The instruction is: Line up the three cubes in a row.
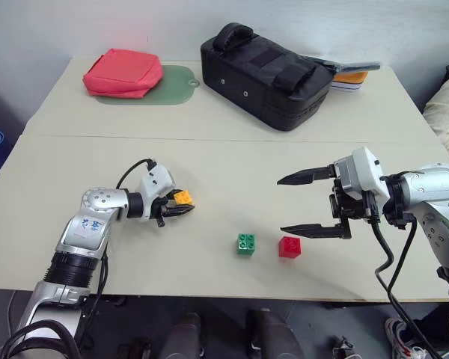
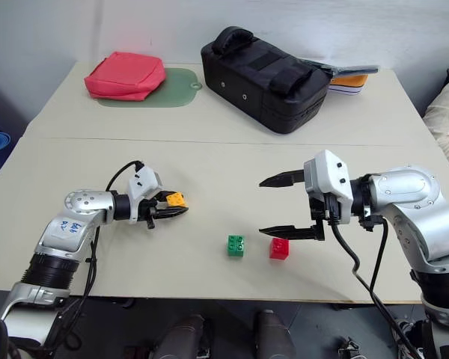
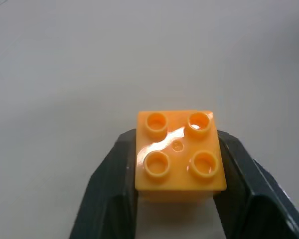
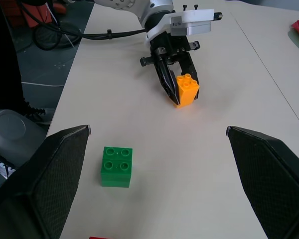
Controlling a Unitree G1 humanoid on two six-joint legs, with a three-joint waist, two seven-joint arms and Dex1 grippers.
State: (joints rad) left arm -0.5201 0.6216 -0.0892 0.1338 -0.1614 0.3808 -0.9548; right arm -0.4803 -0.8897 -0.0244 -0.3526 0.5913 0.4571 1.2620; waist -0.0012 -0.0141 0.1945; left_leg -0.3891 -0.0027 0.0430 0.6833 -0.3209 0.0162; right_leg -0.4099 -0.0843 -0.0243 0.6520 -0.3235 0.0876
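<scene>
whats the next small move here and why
Probably carry the orange-yellow cube toward the green cube and set it down on that cube's free side. The left gripper is shut on it, while green and the red cube already sit side by side on the table, so it would finish the row. The right gripper hangs open above red.

An orange-yellow cube (image 3: 179, 152) with four glossy studs sits between black fingers (image 3: 107, 199) at the lower centre. Lower middle, a green cube (image 1: 245, 244) and a red cube (image 1: 289, 247) on the pale beige table (image 1: 209, 120). Upper left, a red pouch (image 1: 123, 72) on a dull green mat (image 1: 172, 84). Upper centre, a black bag (image 1: 266, 75). The arms are silver with white housings.
</scene>
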